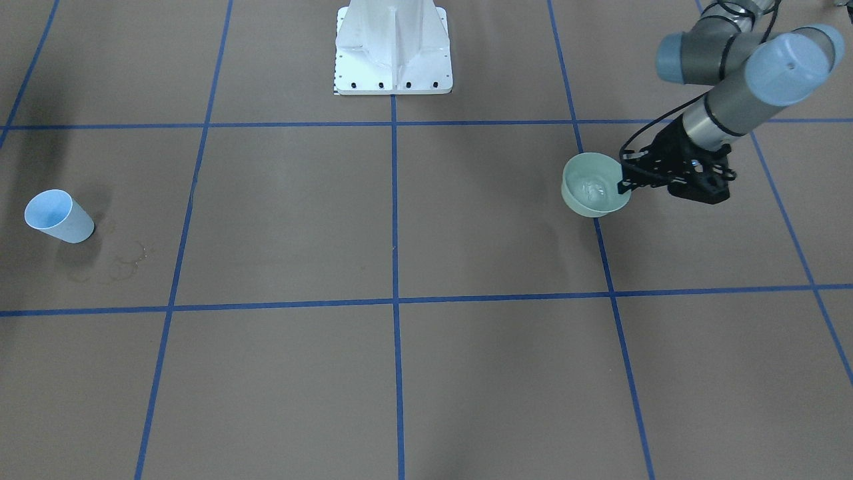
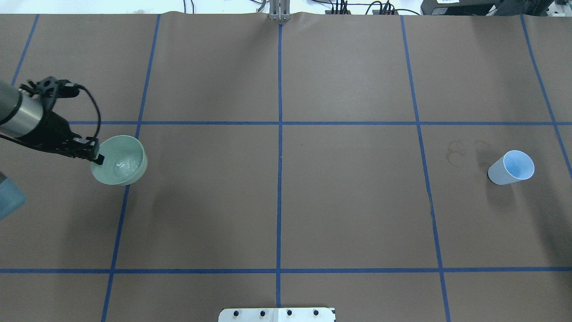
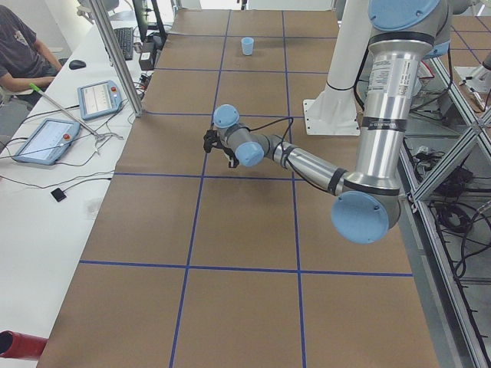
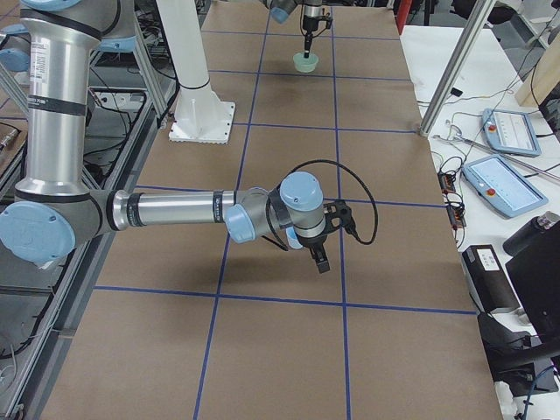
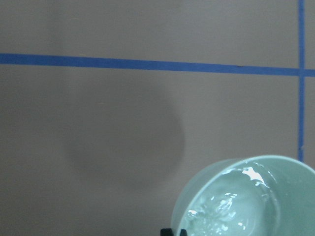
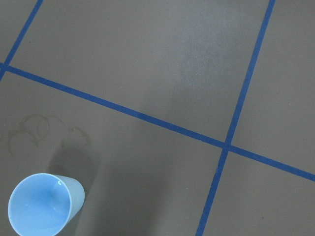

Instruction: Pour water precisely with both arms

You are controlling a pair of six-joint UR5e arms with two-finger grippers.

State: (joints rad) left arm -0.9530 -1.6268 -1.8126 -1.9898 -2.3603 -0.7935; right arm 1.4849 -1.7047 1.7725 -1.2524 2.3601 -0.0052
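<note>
My left gripper (image 2: 96,157) is shut on the left rim of a pale green bowl (image 2: 119,160) and holds it above the table at my left. The bowl also shows in the front view (image 1: 593,185), with the gripper (image 1: 625,181) on its right. The water (image 5: 229,211) glints as a shallow pool inside the bowl. A light blue cup (image 2: 512,167) stands upright and alone at my far right, and it also shows in the right wrist view (image 6: 42,206). My right gripper (image 4: 318,259) hangs above the table near that side; it is open.
The white pedestal base (image 1: 393,50) stands at the table's middle by the robot. Dried ring stains (image 2: 460,152) mark the brown cover beside the cup. Blue tape lines grid the table. An operator (image 3: 19,54) sits beyond the far edge, with tablets (image 3: 100,98) and a metal post.
</note>
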